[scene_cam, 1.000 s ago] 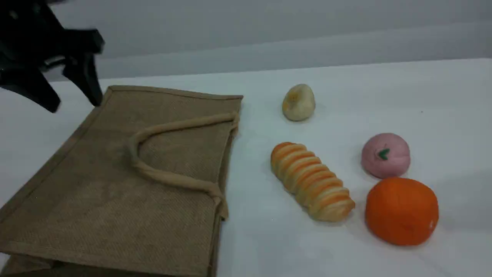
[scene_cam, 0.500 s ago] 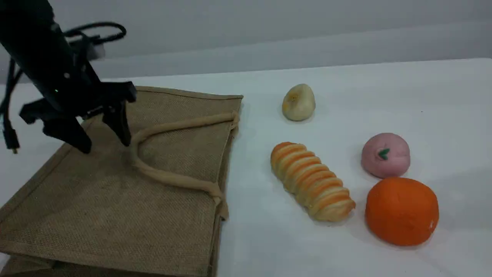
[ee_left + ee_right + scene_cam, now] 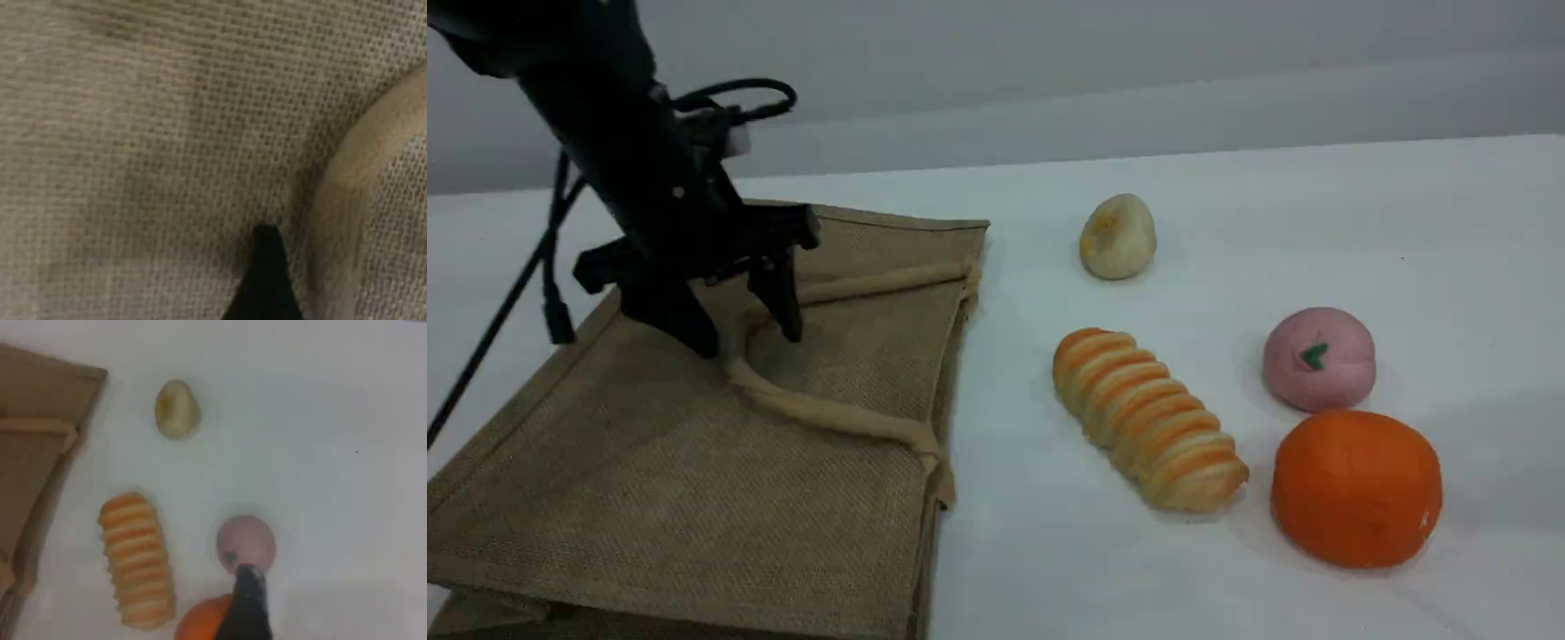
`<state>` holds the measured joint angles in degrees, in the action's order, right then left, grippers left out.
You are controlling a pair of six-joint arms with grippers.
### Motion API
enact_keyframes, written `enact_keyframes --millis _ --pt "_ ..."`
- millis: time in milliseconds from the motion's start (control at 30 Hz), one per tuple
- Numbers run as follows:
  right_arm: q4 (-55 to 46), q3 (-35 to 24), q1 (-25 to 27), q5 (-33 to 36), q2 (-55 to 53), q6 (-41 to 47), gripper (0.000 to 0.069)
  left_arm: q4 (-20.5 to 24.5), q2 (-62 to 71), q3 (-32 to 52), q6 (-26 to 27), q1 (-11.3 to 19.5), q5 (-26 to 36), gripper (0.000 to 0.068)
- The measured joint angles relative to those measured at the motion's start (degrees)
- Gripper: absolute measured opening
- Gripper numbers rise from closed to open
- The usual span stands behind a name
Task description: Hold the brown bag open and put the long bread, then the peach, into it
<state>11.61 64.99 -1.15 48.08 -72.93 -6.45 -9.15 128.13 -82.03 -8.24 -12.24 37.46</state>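
Moved rightward over the brown bag, the left gripper hangs wide open astride its handle, holding nothing.

We see left tool low, jaws spread, fingertips pointing down; right tool raised high, jaws spread.

Long bread between bag and peach

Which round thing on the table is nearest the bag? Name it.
The pale bun. It sits alone near the far side, just right of the bag's top corner; the peach and orange ball lie farther right, beyond the bread.
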Motion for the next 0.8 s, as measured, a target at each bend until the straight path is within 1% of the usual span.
enact_keyframes --millis 100,167,233,333,467,567,600,667,800 --pt "0.0 0.0 0.0 0.0 0.0 0.0 0.0565 0.1 1.4 -1.0 0.0 -0.6 0.6 0.0517" --pt "0.0 0.0 0.0 0.1 0.0 0.1 0.0565 0.1 2.0 -1.2 0.0 -1.0 0.6 0.0504" --pt "0.0 0.0 0.0 0.1 0.0 0.1 0.0565 0.2 2.2 -1.2 0.0 -1.0 0.4 0.048" --pt "0.0 0.0 0.0 0.1 0.0 0.0 0.0565 0.2 2.2 -1.2 0.0 -1.0 0.4 0.0413" --pt "0.0 0.0 0.0 0.2 0.0 0.0 0.0565 0.2 2.2 -1.2 0.2 -1.0 0.4 0.026" --pt "0.0 0.0 0.0 0.2 0.0 0.0 0.0565 0.1 2.2 -1.2 0.8 -1.0 0.7 0.0114" --pt "0.0 0.0 0.0 0.0 0.0 0.0 0.0565 0.1 2.1 -1.2 1.1 -1.0 1.0 0.0087" --pt "0.0 0.0 0.0 -0.7 0.0 0.0 0.0565 0.0 1.9 -1.8 3.1 -1.0 2.7 0.0083" --pt "0.9 0.0 0.0 -0.8 0.0 0.0 0.0565 0.0 1.9 -5.6 6.4 -1.0 8.9 0.0083"
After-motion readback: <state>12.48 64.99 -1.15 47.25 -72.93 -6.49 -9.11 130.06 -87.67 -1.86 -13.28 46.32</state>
